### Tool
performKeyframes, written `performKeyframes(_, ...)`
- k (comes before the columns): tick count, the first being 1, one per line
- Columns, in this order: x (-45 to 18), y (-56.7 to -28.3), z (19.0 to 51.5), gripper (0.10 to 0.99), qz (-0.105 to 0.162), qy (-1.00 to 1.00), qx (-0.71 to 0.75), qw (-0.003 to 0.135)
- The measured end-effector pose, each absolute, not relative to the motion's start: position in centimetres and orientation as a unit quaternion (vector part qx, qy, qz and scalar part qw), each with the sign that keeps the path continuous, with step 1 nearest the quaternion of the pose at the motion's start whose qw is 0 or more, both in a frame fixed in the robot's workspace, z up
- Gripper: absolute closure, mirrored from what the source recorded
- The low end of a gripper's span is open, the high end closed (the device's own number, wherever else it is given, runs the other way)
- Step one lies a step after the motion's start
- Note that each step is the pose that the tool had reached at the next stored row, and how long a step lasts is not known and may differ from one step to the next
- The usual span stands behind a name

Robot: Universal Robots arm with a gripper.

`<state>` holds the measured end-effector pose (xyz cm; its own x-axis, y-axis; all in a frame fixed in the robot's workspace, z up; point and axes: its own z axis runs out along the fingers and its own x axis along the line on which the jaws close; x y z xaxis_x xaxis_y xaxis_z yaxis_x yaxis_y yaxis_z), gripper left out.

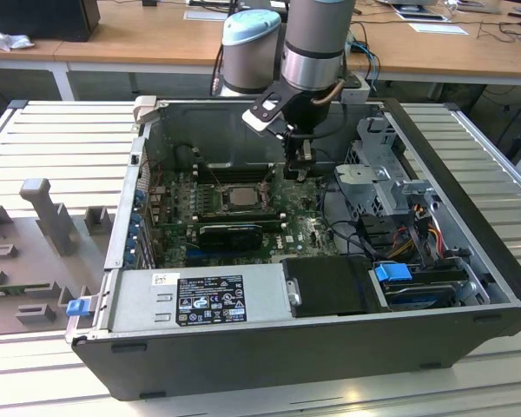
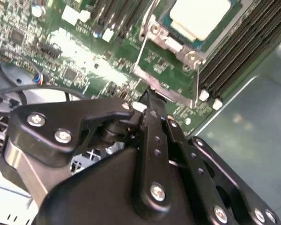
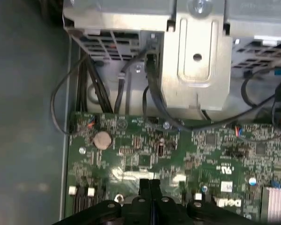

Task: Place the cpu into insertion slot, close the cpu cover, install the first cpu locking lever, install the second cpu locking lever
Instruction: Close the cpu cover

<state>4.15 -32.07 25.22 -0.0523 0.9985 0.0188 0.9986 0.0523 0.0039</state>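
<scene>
The cpu [image 1: 240,196] lies flat in the insertion slot [image 1: 222,188] on the green board inside the open computer case. In the second wrist view the cpu [image 2: 201,18] shows its pale face, and the silver cpu cover [image 2: 171,43] stands open beside it. A thin silver frame edge [image 2: 166,91] runs just beyond my fingertips. My gripper [image 1: 300,169] hangs over the board to the exterior view's right of the socket, a little above it. In both wrist views the black fingers are pressed together, so the gripper [image 2: 147,101] [image 3: 150,183] is shut with nothing seen between them.
Long black memory slots [image 2: 234,56] run beside the socket. A metal drive cage [image 1: 382,174] [image 3: 192,56] with dark cables [image 3: 84,79] stands close to the arm. The power supply [image 1: 200,300] fills the case's near side. Grey fixtures [image 1: 43,217] sit outside on the exterior view's left.
</scene>
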Motion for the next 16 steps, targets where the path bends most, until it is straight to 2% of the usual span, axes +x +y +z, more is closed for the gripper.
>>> performKeyframes(5, 1.1, -32.1, 24.9, 0.98, -0.008, -0.725, -0.688, 0.005)
performKeyframes(11, 0.2, -32.0, 23.2, 0.98, -0.008, -0.725, -0.688, 0.005)
performKeyframes(16, -1.1, -31.9, 23.1, 0.98, -0.008, -0.725, -0.688, 0.006)
